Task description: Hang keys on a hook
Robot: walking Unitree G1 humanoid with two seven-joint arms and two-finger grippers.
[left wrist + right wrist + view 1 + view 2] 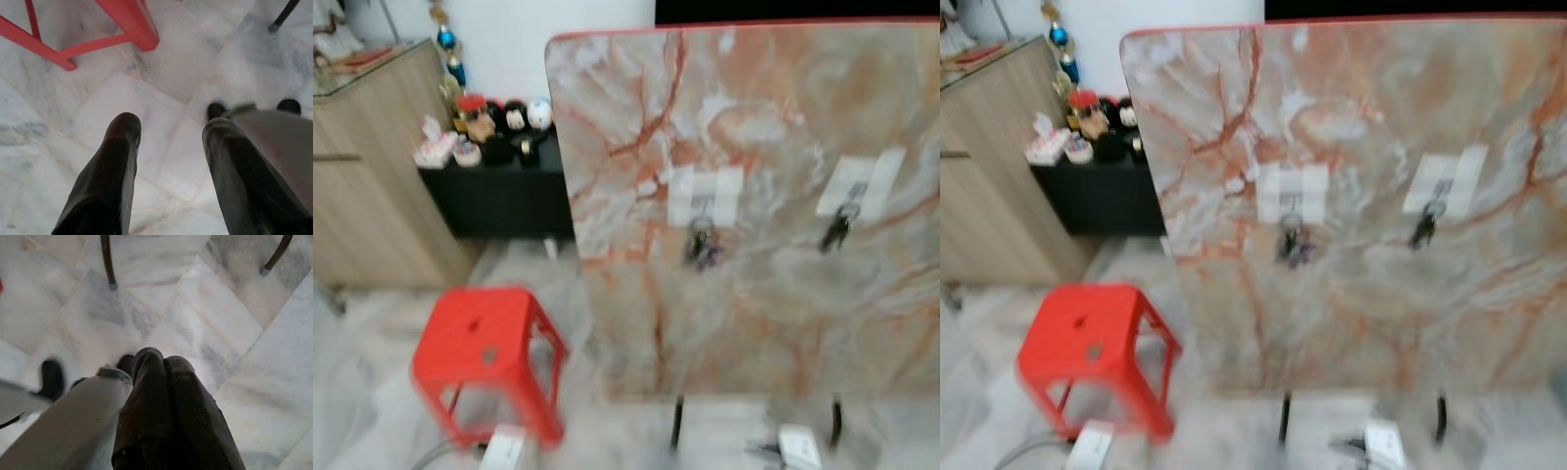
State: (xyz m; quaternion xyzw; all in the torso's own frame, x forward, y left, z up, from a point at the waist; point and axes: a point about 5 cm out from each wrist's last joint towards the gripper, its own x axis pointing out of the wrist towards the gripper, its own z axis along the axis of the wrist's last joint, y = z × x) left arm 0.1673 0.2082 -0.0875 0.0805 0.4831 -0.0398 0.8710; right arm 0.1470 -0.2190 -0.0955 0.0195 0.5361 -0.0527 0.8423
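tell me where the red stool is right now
In the eye views the red stool stands on the marble floor at the robot's lower left, just left of the upright marble board and in front of the black cabinet.

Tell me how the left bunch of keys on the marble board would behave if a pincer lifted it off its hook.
The left keys dangle as a loose cluster under their white hook, so they would probably flop and swing rather than stay stiff. They look small and metallic, likely light yet slippery. Blur hides the ring, so a grasp there is uncertain.
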